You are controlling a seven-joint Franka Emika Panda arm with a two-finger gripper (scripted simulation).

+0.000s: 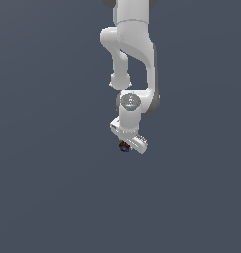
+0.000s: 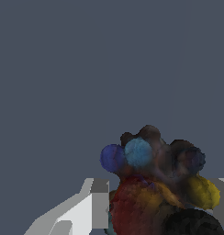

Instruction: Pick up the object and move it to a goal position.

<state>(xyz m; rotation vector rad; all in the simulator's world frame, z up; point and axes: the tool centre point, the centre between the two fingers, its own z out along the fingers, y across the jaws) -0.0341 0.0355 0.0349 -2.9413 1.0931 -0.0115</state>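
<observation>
The object (image 2: 155, 183) is a small lumpy thing mottled black, red, blue and yellow-brown. It fills the space between my two white fingers (image 2: 98, 204) in the wrist view, and both fingers press against its sides. My gripper (image 2: 162, 204) is shut on it. In the exterior view the object (image 1: 124, 147) shows as a tiny dark speck just under the white gripper (image 1: 127, 144), which hangs below the arm near the middle of the picture. Whether the object rests on the surface or hangs above it I cannot tell.
A plain dark grey-blue surface (image 1: 53, 188) spreads all around the arm (image 1: 132, 54). No other object, container or edge is visible in either view.
</observation>
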